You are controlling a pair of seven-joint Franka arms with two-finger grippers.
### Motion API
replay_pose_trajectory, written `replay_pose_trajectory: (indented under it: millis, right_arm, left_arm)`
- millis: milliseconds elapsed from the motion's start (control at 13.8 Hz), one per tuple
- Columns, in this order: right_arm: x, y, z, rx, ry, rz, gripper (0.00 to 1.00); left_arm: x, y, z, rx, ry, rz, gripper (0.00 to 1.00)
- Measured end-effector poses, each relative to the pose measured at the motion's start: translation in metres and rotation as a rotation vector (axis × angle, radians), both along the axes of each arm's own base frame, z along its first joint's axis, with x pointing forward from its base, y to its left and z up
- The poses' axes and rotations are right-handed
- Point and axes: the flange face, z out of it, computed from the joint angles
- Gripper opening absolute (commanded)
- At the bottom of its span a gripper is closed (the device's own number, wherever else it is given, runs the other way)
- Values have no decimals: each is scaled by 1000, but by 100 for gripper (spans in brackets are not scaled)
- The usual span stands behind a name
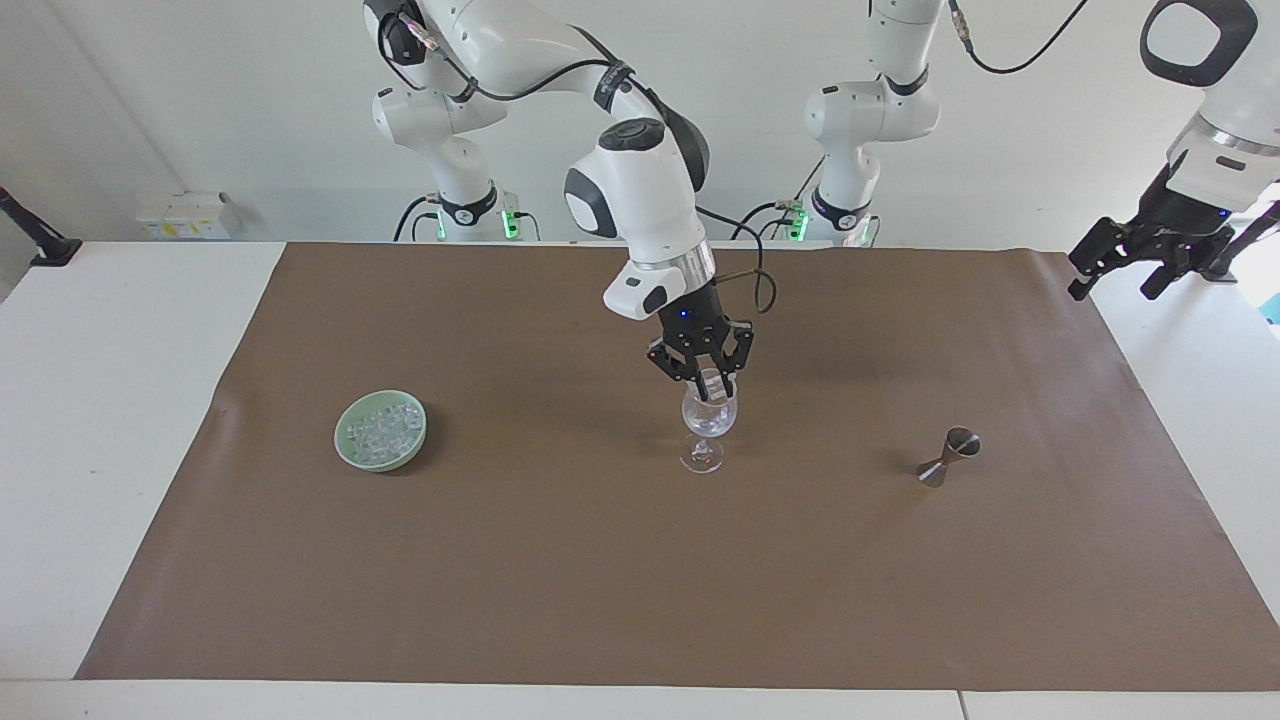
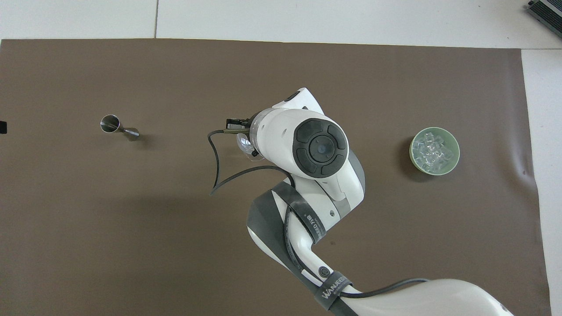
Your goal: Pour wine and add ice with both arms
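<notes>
Facing view: right gripper (image 1: 712,384) pinches an ice cube (image 1: 711,382) over the wine glass (image 1: 708,421); left gripper (image 1: 1117,266) waits open at the counter's edge.

Matt brown paper mat (image 1: 560,560), clear wine glass (image 1: 708,420), shiny metal jigger (image 1: 947,456), glossy green bowl (image 1: 345,450).

Bright, even light fills both views, which are sharp edge to edge. Soft shadows on the brown mat (image 1: 560,560) fall inward in the facing view. The wine glass (image 1: 709,415) glints faintly.
</notes>
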Motion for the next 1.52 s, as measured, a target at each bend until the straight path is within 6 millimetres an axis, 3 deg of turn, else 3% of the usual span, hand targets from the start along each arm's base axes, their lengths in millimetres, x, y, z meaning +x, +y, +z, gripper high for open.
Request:
replay_pose_trajectory:
  millis: [1159, 1522]
  right_arm:
    - [-2, 2, 1, 0, 0, 3, 21]
    - [-2, 1, 1, -1, 1, 3, 29]
  left_arm:
    - [0, 0, -1, -1, 4, 0, 100]
    - [0, 0, -1, -1, 5, 0, 100]
